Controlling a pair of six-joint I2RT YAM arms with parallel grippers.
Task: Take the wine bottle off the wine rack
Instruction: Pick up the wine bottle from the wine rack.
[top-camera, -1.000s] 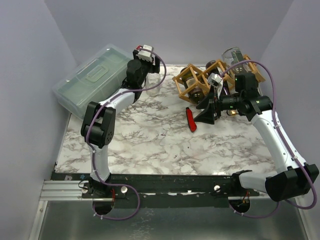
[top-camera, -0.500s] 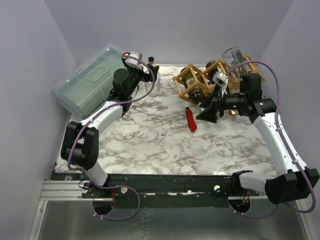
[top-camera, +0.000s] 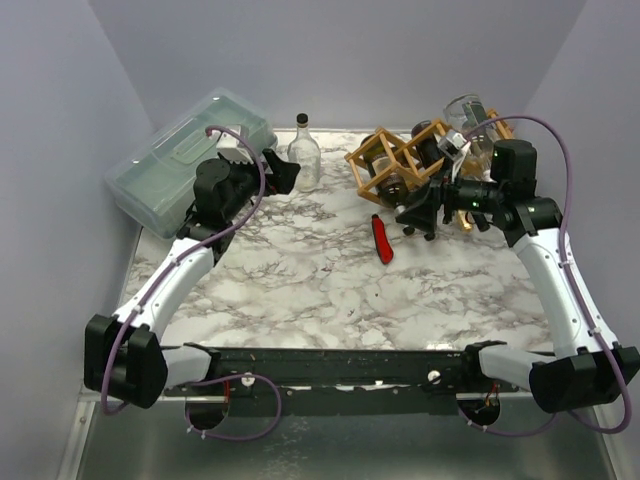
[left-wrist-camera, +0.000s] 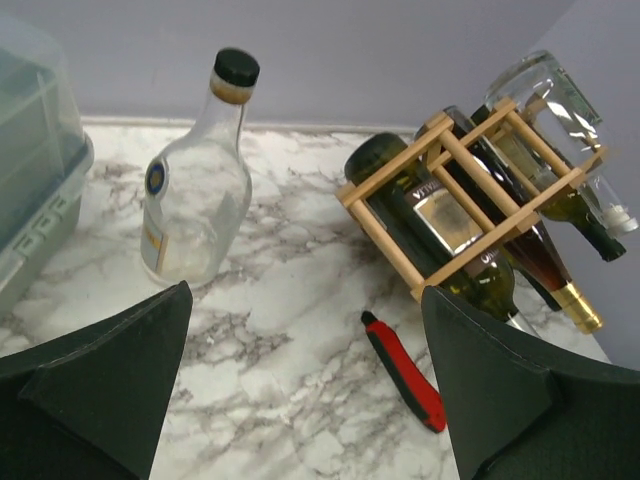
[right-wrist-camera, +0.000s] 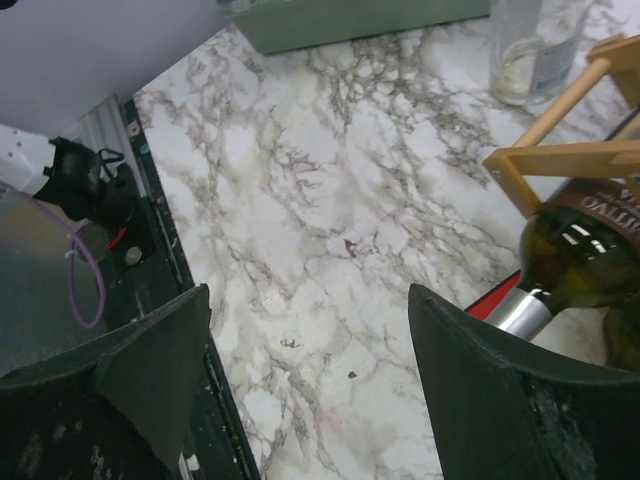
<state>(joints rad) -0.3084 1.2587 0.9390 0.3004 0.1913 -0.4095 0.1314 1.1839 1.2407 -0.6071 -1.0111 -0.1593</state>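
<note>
Plainly the right arm is the one placed for this. Nearest on the marble bench (top-camera: 300, 290) lies a small red and black object (top-camera: 382, 239), apart from everything else. Just beyond it the right tool (top-camera: 418, 212) hangs high with its fingers apart and nothing between them, pointing leftward across the bench. The dark green wine bottle (right-wrist-camera: 585, 265) lies on its far side. In the right wrist view its silver-foiled neck (right-wrist-camera: 522, 310) runs down behind the farther finger, so the neck is just beside the tool, not inside the gap. The bottle's long axis runs near to far on a slight slant, neck toward the arm bases and base toward the back wall, roughly crosswise to the fingers. I judge the tool must shift farther back to straddle the neck. The bottle's body sits in a cell of the wine rack (right-wrist-camera: 570, 157), which holds other bottles (left-wrist-camera: 560, 95) lying much the same way. Farther left, the left tool (top-camera: 281, 172) stands wide apart and empty, just beside an upright clear bottle (top-camera: 303, 152), with a lidded box (top-camera: 185, 160) behind.
</note>
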